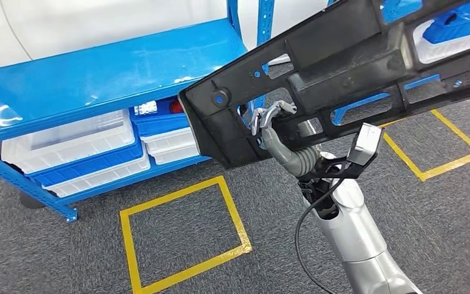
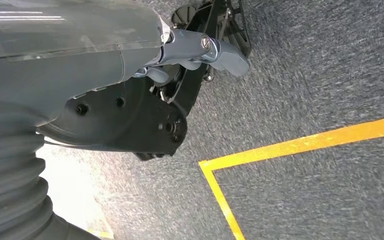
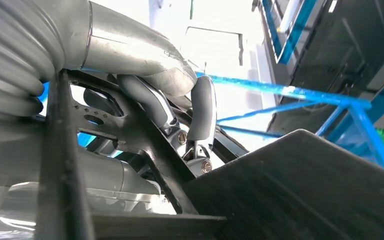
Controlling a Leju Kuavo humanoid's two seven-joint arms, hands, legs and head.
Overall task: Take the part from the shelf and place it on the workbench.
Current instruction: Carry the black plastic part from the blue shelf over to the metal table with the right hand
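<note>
- Head view: the right robot hand (image 1: pixel 273 125) is curled through a hole in the part (image 1: pixel 343 67) and holds it up from below.
- Right wrist view: the right robot hand (image 3: pixel 180 105) has its fingers hooked round a thin bar of the part.
- The part is big, long and black. It is up in the air, tilted, off the shelf (image 1: pixel 98 79) and not yet on a desk.
- What could go wrong: the part is long and held by thin bars, so I think it could tip or slip out if the robot turns fast.
- Its low end hangs just beside the shelf's edge. A swing that way could bump the shelf and knock the grip loose.
- A fall would land it on the floor (image 1: pixel 67 257).
- The part blocks much of the robot's look ahead, so it may be hard to find the desk.
- Under the shelf top sit white bins (image 1: pixel 67 144). The top one looks bare inside, and I cannot tell about the rest.
- A blue bin (image 1: pixel 159 122) beside them holds something white and something red, too small to name.
</note>
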